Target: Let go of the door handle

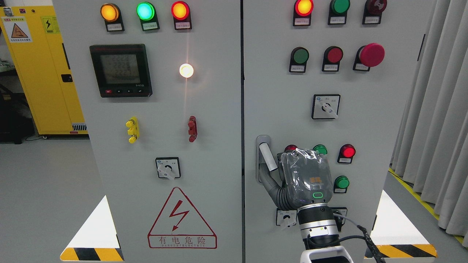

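Note:
The door handle (267,157) is a white lever on a grey plate at the left edge of the right cabinet door (365,120). It is swung out and slants down to the right. My right hand (305,179), wrapped in clear plastic, comes up from the bottom edge and sits just right of the lever with its back to the camera. Its grey thumb (271,187) stretches out to the left, below the lever. Nothing covers the lever, whose whole length shows. The other fingers are hidden behind the palm. My left arm is out of sight.
Both grey cabinet doors stand shut, meeting at a seam (242,131). Around the hand are red and green lamps (347,151) and a rotary switch (287,218). A yellow cabinet (40,73) stands at the far left and curtains (435,109) hang at the right.

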Available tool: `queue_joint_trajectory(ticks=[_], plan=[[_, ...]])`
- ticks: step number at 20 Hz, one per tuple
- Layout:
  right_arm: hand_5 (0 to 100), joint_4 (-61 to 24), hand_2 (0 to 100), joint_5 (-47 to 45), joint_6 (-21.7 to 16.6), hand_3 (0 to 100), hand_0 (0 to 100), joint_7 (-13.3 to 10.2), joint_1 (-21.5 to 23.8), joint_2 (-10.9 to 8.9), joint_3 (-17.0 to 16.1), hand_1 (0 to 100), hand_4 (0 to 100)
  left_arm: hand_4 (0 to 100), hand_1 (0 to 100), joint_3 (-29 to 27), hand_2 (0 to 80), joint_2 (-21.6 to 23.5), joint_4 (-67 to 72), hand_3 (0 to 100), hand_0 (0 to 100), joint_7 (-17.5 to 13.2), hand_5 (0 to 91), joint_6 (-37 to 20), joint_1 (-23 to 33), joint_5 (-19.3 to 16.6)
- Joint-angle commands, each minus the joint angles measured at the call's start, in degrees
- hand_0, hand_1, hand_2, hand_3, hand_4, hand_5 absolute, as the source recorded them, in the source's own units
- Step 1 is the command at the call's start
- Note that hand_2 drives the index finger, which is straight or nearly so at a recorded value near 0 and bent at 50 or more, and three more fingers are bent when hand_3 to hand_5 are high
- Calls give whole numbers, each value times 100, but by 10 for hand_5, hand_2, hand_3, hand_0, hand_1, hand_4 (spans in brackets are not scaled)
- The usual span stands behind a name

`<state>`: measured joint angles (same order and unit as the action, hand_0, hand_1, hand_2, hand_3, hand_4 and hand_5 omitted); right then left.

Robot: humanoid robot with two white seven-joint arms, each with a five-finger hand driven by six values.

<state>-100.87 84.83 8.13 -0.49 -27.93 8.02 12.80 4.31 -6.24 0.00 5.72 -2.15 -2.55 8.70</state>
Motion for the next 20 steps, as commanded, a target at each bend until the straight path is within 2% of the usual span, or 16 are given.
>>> queue_joint_trajectory(ticks=[1,13,20], plan=[[1000,-12,987,7,-5,1000,646,13,7,-11,-67,410,1000,0,556,0,0,0,-70,0,120,-1,0,-5,0,0],[1000,-12,986,7,-5,1000,544,-13,7,-11,-94,461,1000,0,556,0,0,0,-70,0,120,-1,0,-5,0,0],[1000,-47,986,-2,-14,1000,534,-13,-2,-11,-94,460,1000,0,556,0,0,0,-70,0,120,-1,0,-5,0,0]])
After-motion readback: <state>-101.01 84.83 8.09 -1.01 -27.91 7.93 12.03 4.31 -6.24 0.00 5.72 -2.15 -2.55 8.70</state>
